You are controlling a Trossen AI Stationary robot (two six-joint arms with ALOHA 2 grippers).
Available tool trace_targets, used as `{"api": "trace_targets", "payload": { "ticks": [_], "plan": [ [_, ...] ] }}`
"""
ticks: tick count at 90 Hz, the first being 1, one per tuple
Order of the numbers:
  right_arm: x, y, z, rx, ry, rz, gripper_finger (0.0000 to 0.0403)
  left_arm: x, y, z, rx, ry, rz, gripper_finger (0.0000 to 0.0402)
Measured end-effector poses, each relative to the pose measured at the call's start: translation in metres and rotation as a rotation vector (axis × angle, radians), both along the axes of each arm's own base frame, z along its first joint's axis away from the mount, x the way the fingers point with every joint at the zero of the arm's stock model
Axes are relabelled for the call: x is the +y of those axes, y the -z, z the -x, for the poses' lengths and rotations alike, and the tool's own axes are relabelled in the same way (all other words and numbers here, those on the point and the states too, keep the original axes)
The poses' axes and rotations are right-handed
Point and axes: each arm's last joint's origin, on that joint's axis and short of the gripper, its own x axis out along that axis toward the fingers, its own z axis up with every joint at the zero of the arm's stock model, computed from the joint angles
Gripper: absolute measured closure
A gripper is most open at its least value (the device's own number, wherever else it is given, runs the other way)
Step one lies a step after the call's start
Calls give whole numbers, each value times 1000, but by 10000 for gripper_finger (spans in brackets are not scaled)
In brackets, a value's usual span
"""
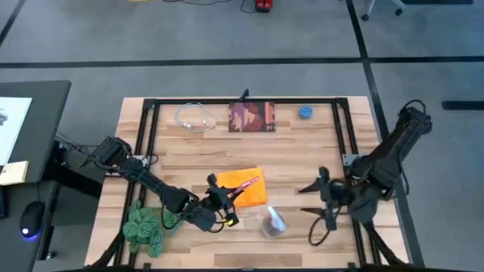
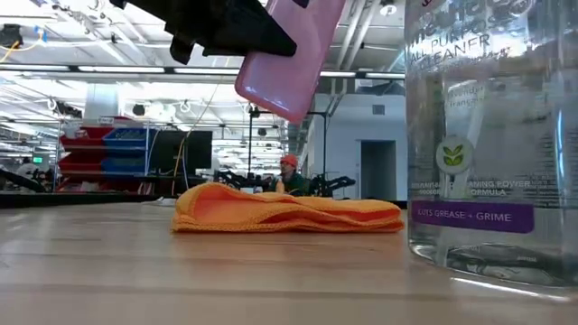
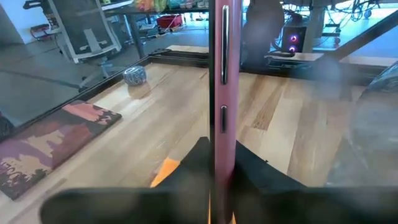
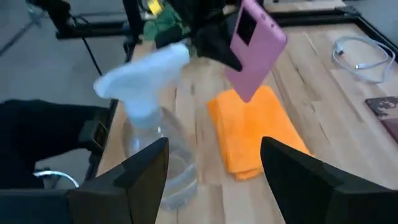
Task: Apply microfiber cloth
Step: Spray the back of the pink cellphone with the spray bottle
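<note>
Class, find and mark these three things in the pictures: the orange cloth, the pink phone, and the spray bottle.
orange cloth [image 2: 289, 211]: low view, middle of its folded top.
pink phone [image 4: 255, 46]: right wrist view, centre of its back.
spray bottle [image 1: 272, 223]: high view, its clear body.

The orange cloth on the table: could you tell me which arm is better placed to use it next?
Probably the right: the left gripper holds the pink phone just above the microfiber cloth; the right gripper waits open beside it.

My left gripper [image 1: 227, 195] hangs above the table's near side, fingers clamped tight, arm stretched low; my right gripper [image 1: 314, 202] waits well apart, fingers spread wide
</note>
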Motion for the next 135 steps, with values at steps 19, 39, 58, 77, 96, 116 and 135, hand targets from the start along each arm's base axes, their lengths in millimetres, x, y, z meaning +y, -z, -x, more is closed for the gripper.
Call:
{"api": "trace_targets", "payload": {
  "ticks": [19, 39, 58, 77, 96, 116, 135],
  "plan": [
    [-3, -3, 3, -10, -3, -13, 163, 1, -1, -1, -11, 0, 5, 393],
    [2, 2, -1, 11, -7, 8, 163, 2, -1, -2, -8, -1, 0, 393],
    [9, 11, -7, 39, -7, 41, 163, 3, -1, -2, -8, -2, 1, 393],
    [17, 22, -14, 73, -6, 80, 163, 2, -1, -2, -10, 0, 5, 393],
    [26, 37, -22, 116, -6, 130, 163, 3, -1, -3, -13, -3, 10, 393],
    [38, 58, -32, 172, -5, 194, 163, 4, -1, -3, -14, -3, 16, 393],
    [49, 76, -57, 190, -2, 180, 163, 4, -1, -4, -18, -3, 24, 393]
  ]
}}
